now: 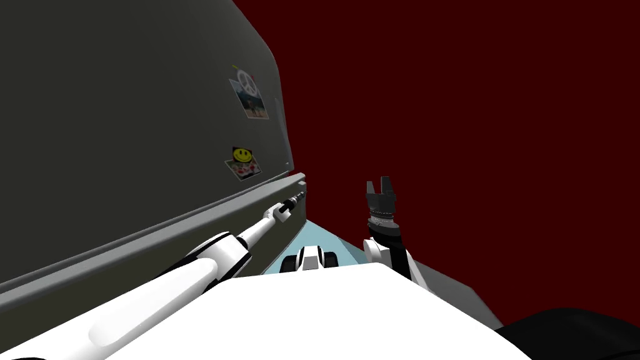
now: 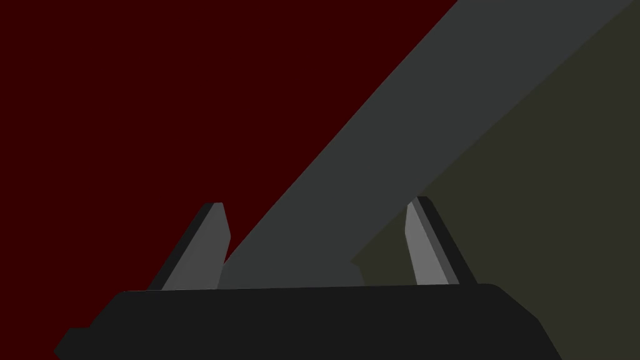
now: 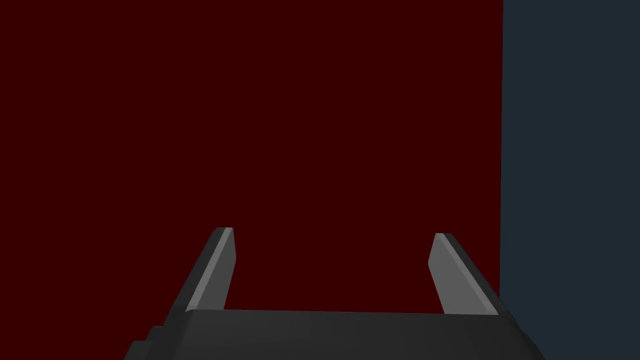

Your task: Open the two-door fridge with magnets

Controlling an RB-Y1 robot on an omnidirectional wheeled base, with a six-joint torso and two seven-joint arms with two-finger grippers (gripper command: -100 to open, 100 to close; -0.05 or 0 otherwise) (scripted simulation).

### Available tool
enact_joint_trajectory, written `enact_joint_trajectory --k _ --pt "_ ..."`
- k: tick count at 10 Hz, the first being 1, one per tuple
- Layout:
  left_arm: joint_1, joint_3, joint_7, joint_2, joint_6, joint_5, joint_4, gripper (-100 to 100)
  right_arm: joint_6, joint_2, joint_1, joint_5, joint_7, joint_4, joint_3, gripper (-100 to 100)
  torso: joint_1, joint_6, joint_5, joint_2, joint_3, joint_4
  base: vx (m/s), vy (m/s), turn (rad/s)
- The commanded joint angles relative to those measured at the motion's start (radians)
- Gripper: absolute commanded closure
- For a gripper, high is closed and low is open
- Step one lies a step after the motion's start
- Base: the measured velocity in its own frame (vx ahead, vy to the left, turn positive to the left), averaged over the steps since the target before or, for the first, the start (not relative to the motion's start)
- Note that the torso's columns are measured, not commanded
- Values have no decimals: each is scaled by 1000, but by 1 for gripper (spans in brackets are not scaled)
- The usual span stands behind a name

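My left gripper stands spread, unclenched, a finger on either side of a flat grey slab-like edge without pressing it. That edge belongs to the dark grey two-door fridge close on my left, with a yellow smiley magnet and a white peace-sign magnet on its face. My right gripper hovers spread too, holding nothing, before the dark red wall. As I judge it, the reach is made; the grip and the pull remain.

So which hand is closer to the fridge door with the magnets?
Left. Left hand sits at the edge of the fridge door, open; right hand hangs apart from it, before the red wall.
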Motion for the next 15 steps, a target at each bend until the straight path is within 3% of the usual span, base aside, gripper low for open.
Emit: enact_joint_trajectory --k 1,3,4,5,6,7,9,10,12,15 --pt "-10 -61 9 -7 8 -6 -26 100 0 0 0 0 0 0 0 0 0 0 -1 -1 -1 1 -233 10 -108" --pt "-18 -107 19 -17 13 -8 -45 100 0 0 0 0 0 0 0 0 -2 2 -1 -1 -1 0 -244 28 -128" --pt "2 -91 20 -11 17 -4 -63 100 0 0 0 0 0 0 0 0 0 1 0 0 0 0 -123 12 -78" --pt "54 -133 -14 -50 52 -20 -116 100 0 0 0 0 0 0 0 0 0 -3 0 -6 -3 1 -38 52 21" --pt "54 -133 -14 -50 52 -20 -120 100 0 0 0 0 0 0 0 0 2 1 4 -10 -6 -6 -36 60 -36" --pt "101 -168 -51 -83 84 -36 -175 100 0 0 0 0 0 0 0 0 3 0 3 -13 -7 -7 -18 103 24" --pt "101 -168 -51 -83 84 -36 -175 100 0 0 1 0 0 0 0 0 2 2 1 -15 -9 -11 -12 59 -4" --pt "138 -204 -88 -117 116 -52 -229 100 0 0 1 0 0 0 0 0 -2 2 0 -17 -10 -13 -25 -3 -7" --pt "148 -204 -88 -117 116 -52 -229 100 0 0 1 0 0 0 0 0 -13 13 1 -5 -4 -23 -18 -6 2" --pt "148 -204 -88 -117 116 -52 -229 100 0 0 1 0 0 0 0 0 -14 16 2 -5 -4 -25 -8 -1 -2"
